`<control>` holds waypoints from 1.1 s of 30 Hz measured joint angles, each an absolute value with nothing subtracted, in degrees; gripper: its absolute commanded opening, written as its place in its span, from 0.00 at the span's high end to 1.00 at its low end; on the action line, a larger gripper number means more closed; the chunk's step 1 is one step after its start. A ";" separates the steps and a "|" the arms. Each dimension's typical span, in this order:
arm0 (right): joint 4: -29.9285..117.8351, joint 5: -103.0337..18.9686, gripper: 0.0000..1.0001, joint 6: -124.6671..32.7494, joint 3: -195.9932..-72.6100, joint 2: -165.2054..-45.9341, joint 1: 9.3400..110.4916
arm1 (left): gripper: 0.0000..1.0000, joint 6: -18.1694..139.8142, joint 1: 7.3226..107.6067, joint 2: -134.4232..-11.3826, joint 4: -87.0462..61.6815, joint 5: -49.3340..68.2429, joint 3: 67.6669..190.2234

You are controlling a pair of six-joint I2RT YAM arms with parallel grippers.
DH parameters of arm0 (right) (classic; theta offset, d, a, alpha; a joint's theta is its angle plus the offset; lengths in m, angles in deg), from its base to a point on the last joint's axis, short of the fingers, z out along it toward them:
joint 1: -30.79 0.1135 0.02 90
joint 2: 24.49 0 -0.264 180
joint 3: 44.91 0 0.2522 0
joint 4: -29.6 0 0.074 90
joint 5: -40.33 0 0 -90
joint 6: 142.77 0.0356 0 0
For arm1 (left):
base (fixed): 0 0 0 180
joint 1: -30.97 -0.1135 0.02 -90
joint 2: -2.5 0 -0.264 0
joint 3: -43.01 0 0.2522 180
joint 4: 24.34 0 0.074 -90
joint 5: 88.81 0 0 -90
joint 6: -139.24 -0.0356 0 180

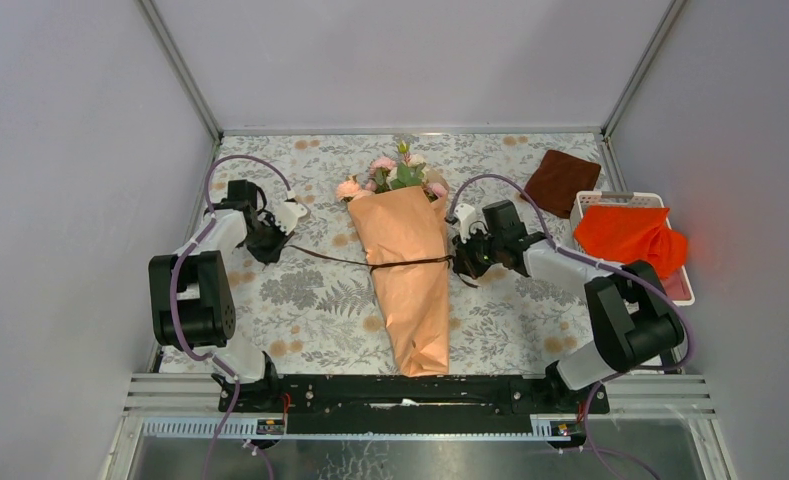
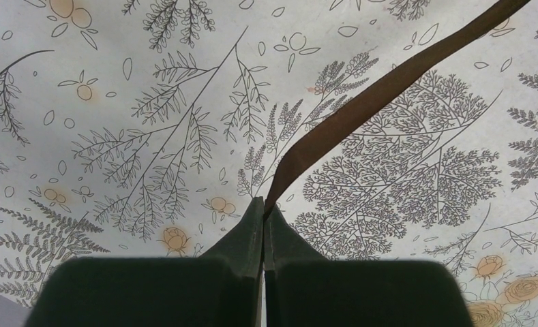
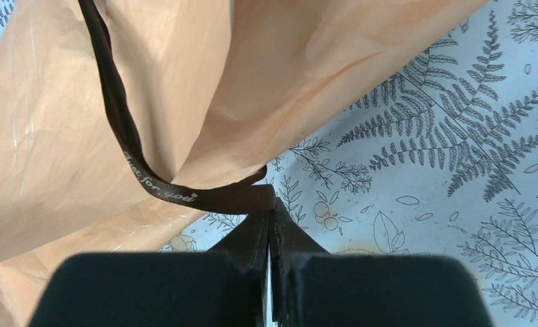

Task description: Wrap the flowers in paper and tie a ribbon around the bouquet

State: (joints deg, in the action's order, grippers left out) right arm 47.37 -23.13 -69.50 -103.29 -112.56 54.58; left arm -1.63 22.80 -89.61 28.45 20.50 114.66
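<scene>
Right claw [image 3: 271, 208] is pinched fully shut on the ribbon [image 3: 163, 192]. On its wrist feed I see the dark band leave the fingertips, run left and loop up around the paper [image 3: 307, 61], which creases in where the band crosses it. White lettering shows on the band, which the overhead feed is too coarse to give me.

Left claw [image 2: 263, 206] is likewise closed tight, with the other ribbon end caught between its tips. From there the band rises to the upper right over the fern-print counter [image 2: 116, 136]; that feed shows me only band and counter.

Only the overhead feed gives me the whole layout. The bouquet [image 1: 410, 270] lies mid-counter, narrow end toward the arm bases, with the flowers [image 1: 395, 172] at the far end. The ribbon crosses the cone around its middle and stretches out to both sides. The run to the left claw is long, while the right claw sits just beside the paper's edge. Off to the far right I see a brown cloth [image 1: 560, 180] and an orange cloth [image 1: 625, 235] draped over a basket [image 1: 618, 196].
</scene>
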 measured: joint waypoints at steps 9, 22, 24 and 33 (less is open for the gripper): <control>43.28 -28.85 1.00 -59.63 -99.75 -105.44 49.66 | 1.00 -0.75 22.80 -89.24 28.91 20.26 115.17; 26.85 -29.18 1.00 -25.75 -76.14 -89.68 20.37 | 1.00 -0.56 18.41 -88.32 21.28 6.08 108.57; 24.88 -28.05 1.00 -22.25 -73.08 -88.82 17.53 | 1.00 -1.26 15.98 -88.35 20.58 4.15 107.80; 19.35 -23.22 1.00 -14.64 -68.95 -88.50 10.12 | 1.00 -3.53 10.02 -88.35 15.94 0.85 107.80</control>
State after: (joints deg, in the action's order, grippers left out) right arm 19.35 -23.22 -14.64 -68.95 -88.50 10.12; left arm -3.53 10.02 -88.35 15.94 0.85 107.80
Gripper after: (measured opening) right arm 0.011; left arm 0.006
